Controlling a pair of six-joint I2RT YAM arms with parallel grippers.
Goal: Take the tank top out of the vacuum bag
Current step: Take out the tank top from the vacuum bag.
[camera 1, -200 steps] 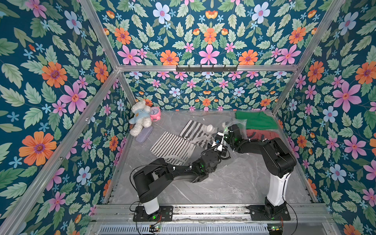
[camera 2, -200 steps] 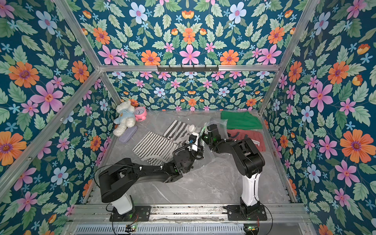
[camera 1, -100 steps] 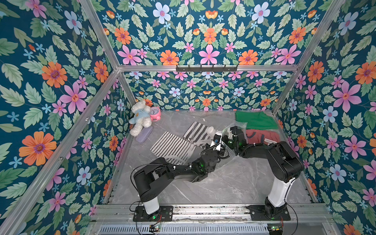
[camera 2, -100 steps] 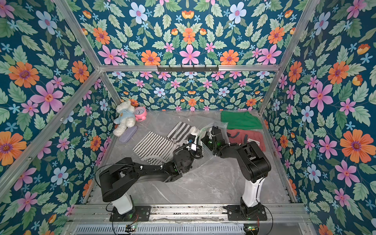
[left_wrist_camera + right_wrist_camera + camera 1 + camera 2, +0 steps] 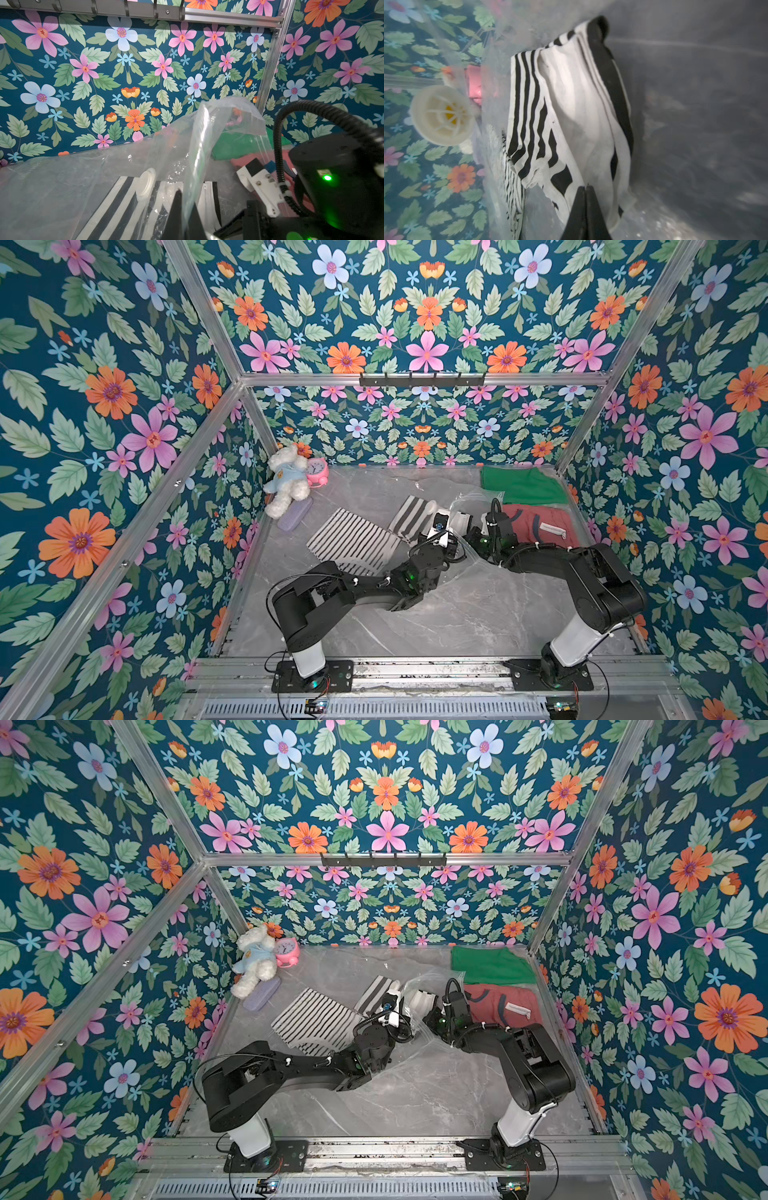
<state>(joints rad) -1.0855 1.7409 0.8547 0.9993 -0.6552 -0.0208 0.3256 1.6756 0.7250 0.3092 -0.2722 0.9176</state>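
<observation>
Your left end effector (image 5: 185, 199) clamps the lip of the slippery vacuum bag (image 5: 207, 128), while your right end effector (image 5: 586, 189), inside it, pinches the hem of the soft, light tank top (image 5: 571, 116), a good hold for pulling.

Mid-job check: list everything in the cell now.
vacuum bag: 1, clear, mid-table
valve: 1, white, on vacuum bag
tank top: 1, black-and-white striped, in vacuum bag
green cloth: 1, green, back right
red cloth: 1, red, beside green cloth
teddy: 1, white, back left
clock: 1, pink, beside teddy
case: 1, lilac, beside teddy
hook rail: 1, dark, back wall
left gripper: 1, black, shut on vacuum bag
right gripper: 1, black, shut on tank top
</observation>
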